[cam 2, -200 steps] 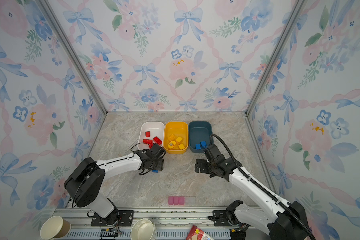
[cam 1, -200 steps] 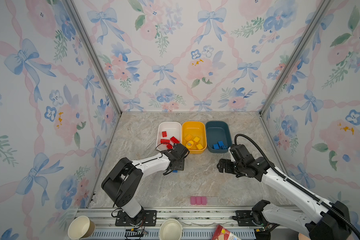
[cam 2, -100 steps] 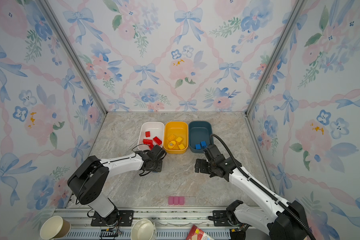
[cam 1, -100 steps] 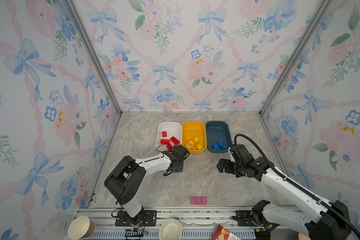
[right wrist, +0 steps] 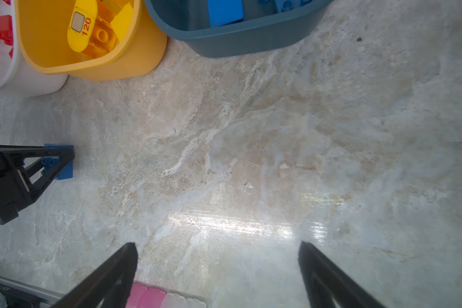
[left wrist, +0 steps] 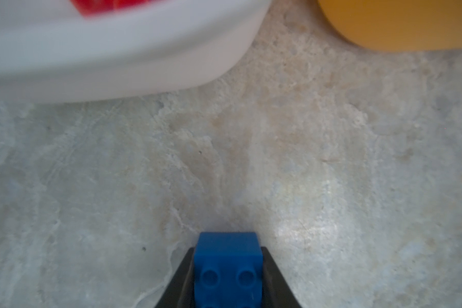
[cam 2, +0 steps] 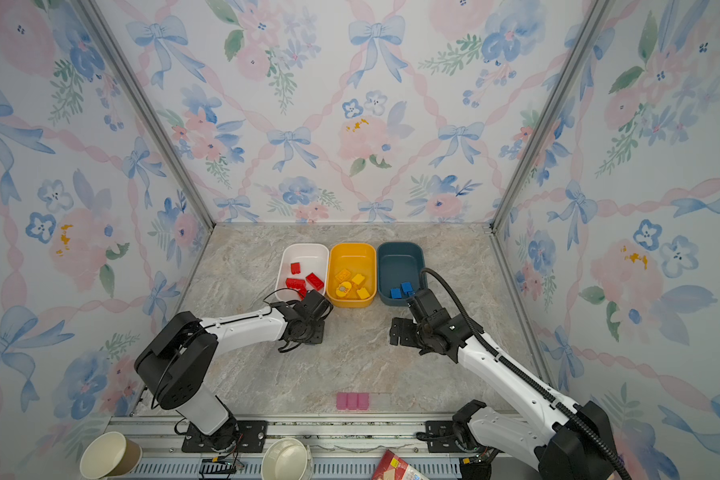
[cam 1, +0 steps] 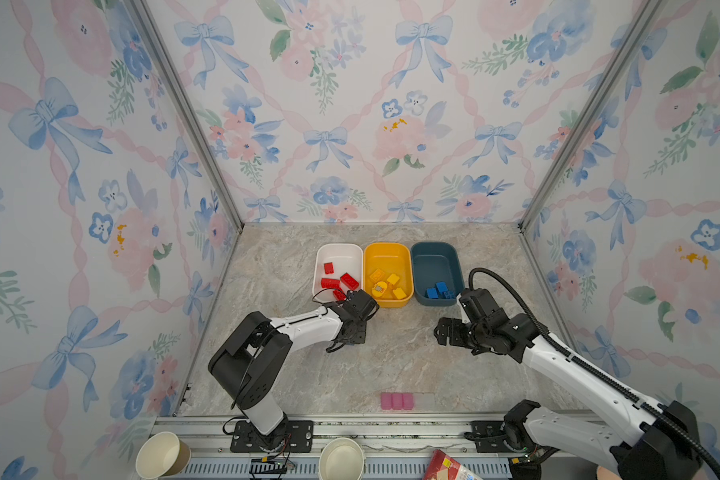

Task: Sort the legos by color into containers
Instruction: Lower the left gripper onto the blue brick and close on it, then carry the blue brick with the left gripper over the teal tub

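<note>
Scene: marble-patterned worktop (cam 1: pixel 391 357) seen from above, with three tubs side by side at the back.
White tub (cam 1: pixel 341 253): leftmost of the row, holding about four red bricks (cam 1: pixel 336 281).
Yellow tub (cam 1: pixel 387 254): middle of the row, holding several yellow bricks (cam 1: pixel 388 284), among them a rounded piece printed 120.
Teal tub (cam 1: pixel 433 257): rightmost of the row, holding a few blue bricks (cam 1: pixel 438 289) bunched at its near end.
Last loose piece: one blue brick (left wrist: pixel 227 266), on or barely above the worktop, just in front of the white tub's near corner and apart from the teal tub.
Left end effector (left wrist: pixel 227 250): pressed together on that blue brick, pinching its two sides, with studs toward the wrist camera.
Right end effector (right wrist: pixel 218 248): spread wide, empty, hovering over bare worktop in front of the teal tub.
Done so far: red and yellow apparently fully sorted, and most of the blue as well.
Left to do: by the look of it, a single carry, lifting the pinched brick, passing the yellow tub and letting go over the teal tub.
Other stray bricks: none visible on the worktop in both top views.
Not part of the sort: pink segmented strip (cam 1: pixel 396 401) near the front edge, and paper cups (cam 1: pixel 163 455) beyond it.
</note>
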`<action>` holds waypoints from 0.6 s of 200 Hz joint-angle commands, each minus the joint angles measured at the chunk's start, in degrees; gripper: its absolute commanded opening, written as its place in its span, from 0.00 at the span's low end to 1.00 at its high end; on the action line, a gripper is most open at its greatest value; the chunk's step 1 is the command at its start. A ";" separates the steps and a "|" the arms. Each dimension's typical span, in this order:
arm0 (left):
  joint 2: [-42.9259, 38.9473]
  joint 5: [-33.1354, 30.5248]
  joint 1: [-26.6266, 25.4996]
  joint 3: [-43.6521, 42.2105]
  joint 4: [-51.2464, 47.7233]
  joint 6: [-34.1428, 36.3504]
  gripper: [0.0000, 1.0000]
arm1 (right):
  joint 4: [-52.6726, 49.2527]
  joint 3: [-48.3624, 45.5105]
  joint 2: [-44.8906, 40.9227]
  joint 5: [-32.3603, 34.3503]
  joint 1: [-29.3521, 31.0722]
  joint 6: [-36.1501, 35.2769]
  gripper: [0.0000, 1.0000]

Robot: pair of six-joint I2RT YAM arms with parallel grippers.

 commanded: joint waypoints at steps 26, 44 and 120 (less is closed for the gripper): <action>-2.16 0.39 -0.08 -1.19 -1.20 -1.26 0.28 | -1.41 1.49 -0.03 1.00 0.40 0.38 0.97; -2.99 0.63 -0.16 -1.04 -1.25 -1.41 0.25 | -1.50 1.40 -0.27 1.10 0.41 0.36 0.97; -6.97 2.48 -3.63 5.23 -1.50 -1.76 0.24 | -2.61 -0.30 -2.56 1.32 -1.38 0.66 0.97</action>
